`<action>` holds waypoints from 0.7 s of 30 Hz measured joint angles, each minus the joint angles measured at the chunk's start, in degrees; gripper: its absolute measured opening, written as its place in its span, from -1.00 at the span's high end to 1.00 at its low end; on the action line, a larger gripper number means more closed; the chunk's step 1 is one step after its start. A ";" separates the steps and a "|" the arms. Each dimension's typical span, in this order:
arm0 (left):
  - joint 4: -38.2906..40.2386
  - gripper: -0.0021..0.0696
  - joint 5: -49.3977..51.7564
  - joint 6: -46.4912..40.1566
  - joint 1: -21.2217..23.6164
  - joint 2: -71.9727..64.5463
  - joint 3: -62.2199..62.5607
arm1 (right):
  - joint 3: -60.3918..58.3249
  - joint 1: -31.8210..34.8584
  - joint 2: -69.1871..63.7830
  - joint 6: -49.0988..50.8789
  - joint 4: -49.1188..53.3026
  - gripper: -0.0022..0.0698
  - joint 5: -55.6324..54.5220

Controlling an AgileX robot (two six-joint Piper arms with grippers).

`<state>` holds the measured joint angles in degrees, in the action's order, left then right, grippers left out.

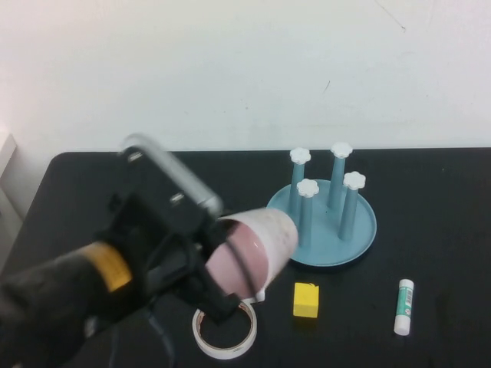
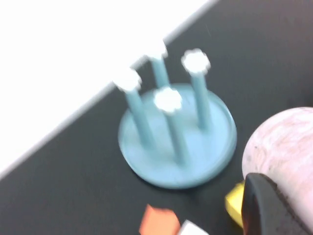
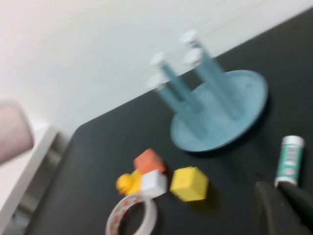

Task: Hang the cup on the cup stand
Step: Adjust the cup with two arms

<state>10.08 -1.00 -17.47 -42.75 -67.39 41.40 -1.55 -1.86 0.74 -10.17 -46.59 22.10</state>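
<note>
One cup clamped in left pincer, lifted over bench, tilted, just beside cup stand. Your risk: rim clips post cap, tips stand, or smooth cup slips. Right pincer shut, empty, some way from glue stick.

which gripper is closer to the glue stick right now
Right. The right gripper, shut, hovers some way from the glue stick. The left gripper, shut on the cup, is across the table, beyond the yellow block.

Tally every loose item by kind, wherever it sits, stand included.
Cup: 1
Cup stand: 1
Tape roll: 1
Blocks: 3, yellow, orange, white
Glue stick: 1
Toy duck: 1
Total: 8
</note>
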 joint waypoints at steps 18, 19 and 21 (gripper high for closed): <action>12.46 0.91 -56.44 -5.57 0.00 -4.00 -14.42 | 14.71 0.04 -33.52 -34.89 -30.89 0.86 13.76; 12.46 0.91 -57.10 -5.45 0.00 -5.18 -14.42 | 17.73 0.04 -41.88 -41.69 -38.21 0.65 19.37; 11.77 0.91 -57.71 -4.65 0.00 -5.88 -14.42 | 20.69 0.04 -50.29 -46.20 -44.55 0.29 25.14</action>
<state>21.85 -58.70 -22.12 -42.75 -73.27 26.98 19.14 -1.82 -49.56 -56.37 -91.15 47.24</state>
